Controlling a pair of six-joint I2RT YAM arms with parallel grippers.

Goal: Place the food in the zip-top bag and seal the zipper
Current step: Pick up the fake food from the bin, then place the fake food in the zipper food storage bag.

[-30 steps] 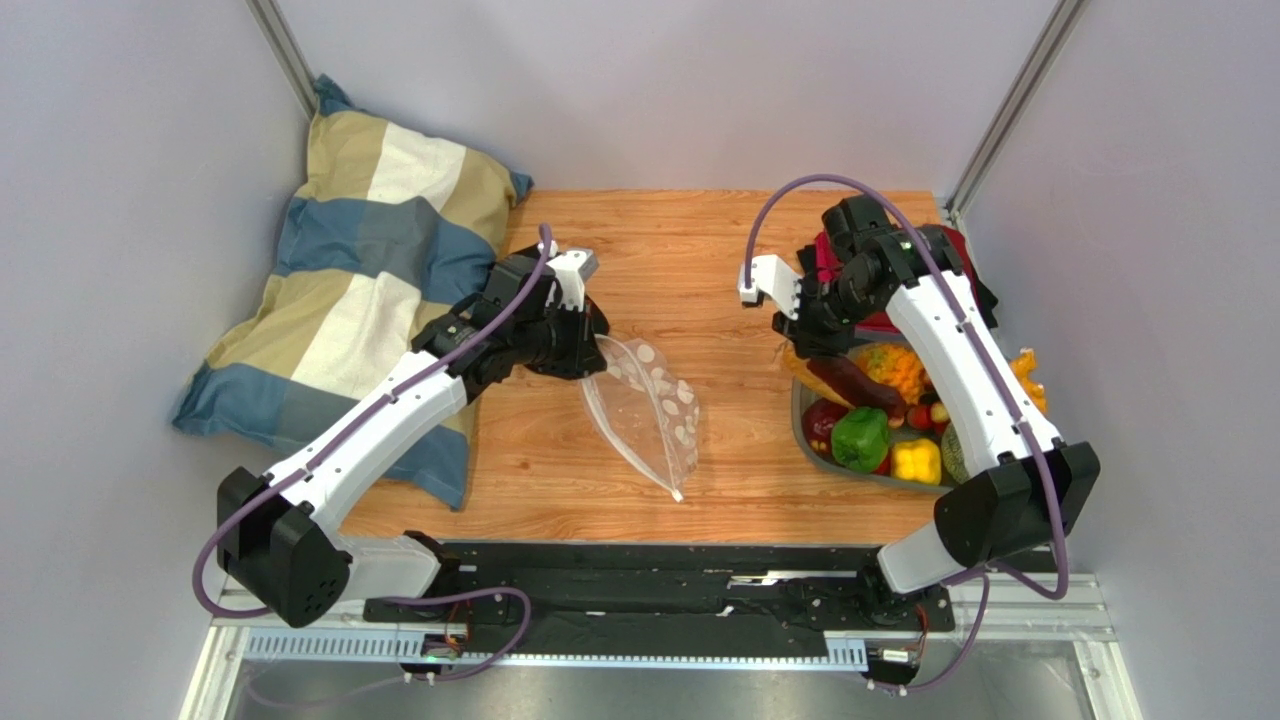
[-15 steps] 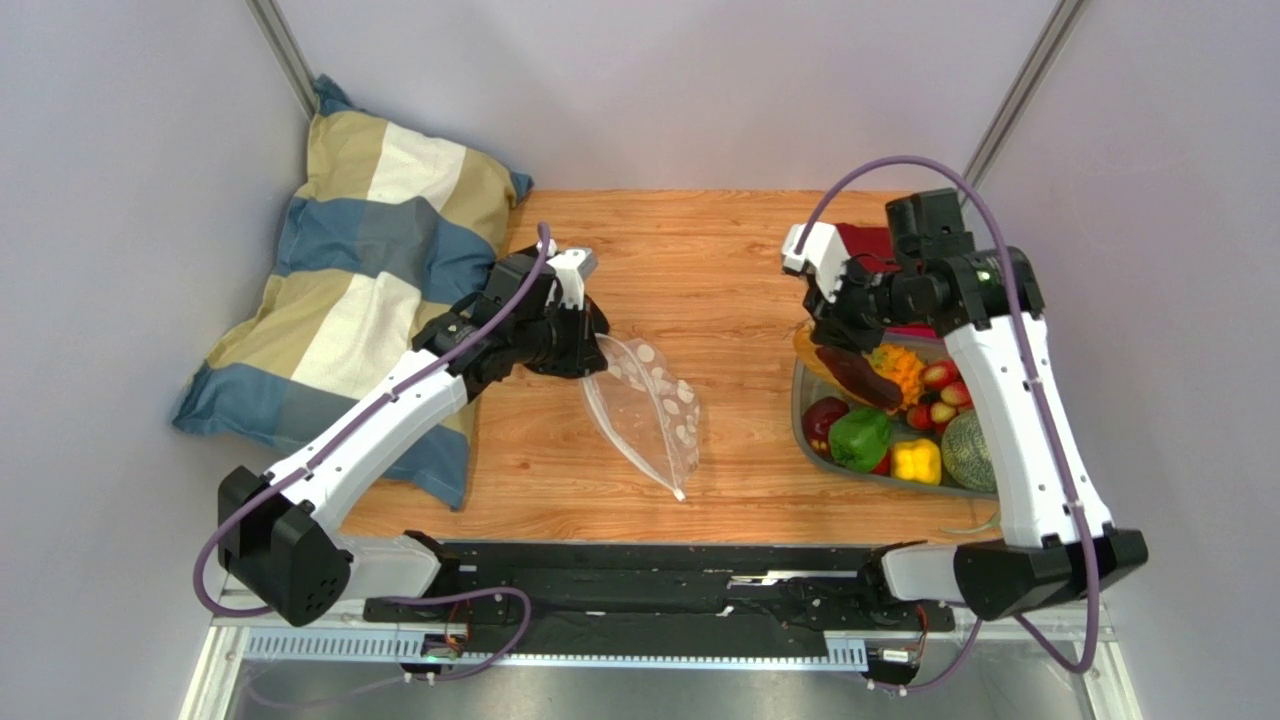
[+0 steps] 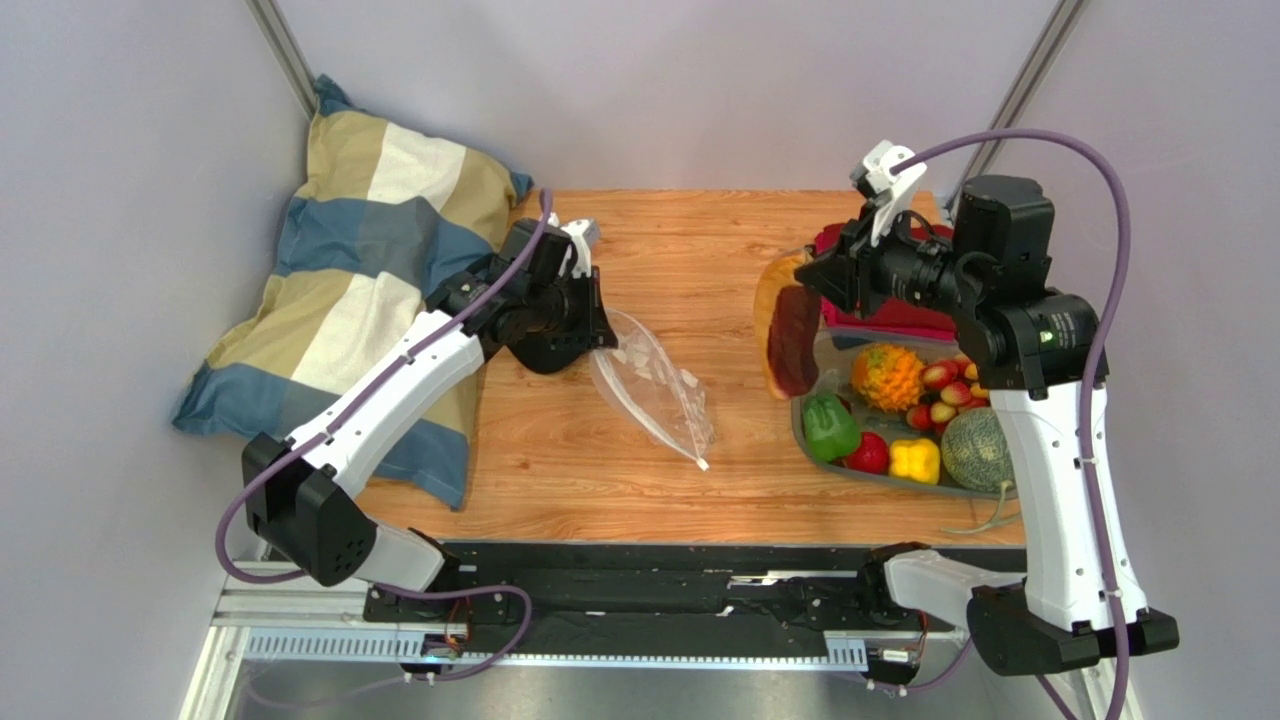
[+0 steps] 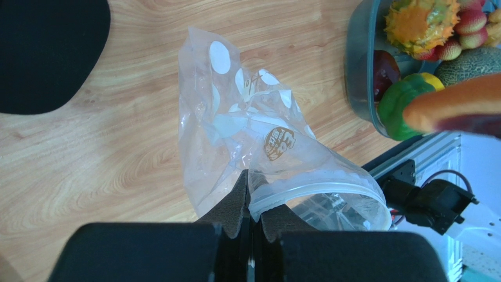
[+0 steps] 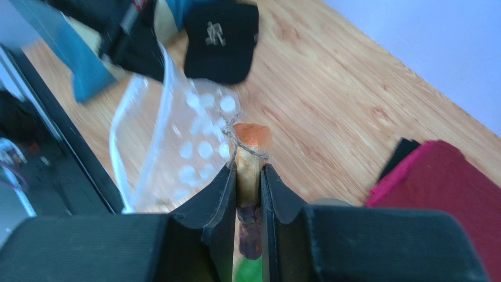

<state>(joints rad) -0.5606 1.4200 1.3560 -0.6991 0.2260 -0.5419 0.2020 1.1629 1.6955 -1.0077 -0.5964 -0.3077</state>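
Though blurred, the right gripper [image 5: 249,176] clamps a string-tied, orange-tipped toy food [image 5: 251,138], its lower end hidden; the left gripper [image 4: 254,207] pinches the zipper [image 4: 317,189] of the zip-top bag [image 4: 247,132].

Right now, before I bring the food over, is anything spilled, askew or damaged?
Nothing stands out. The left gripper pinches the zip-top bag at its rim, mouth open. The right gripper grips an orange and dark-red food piece; the other food sits in the grey tray.
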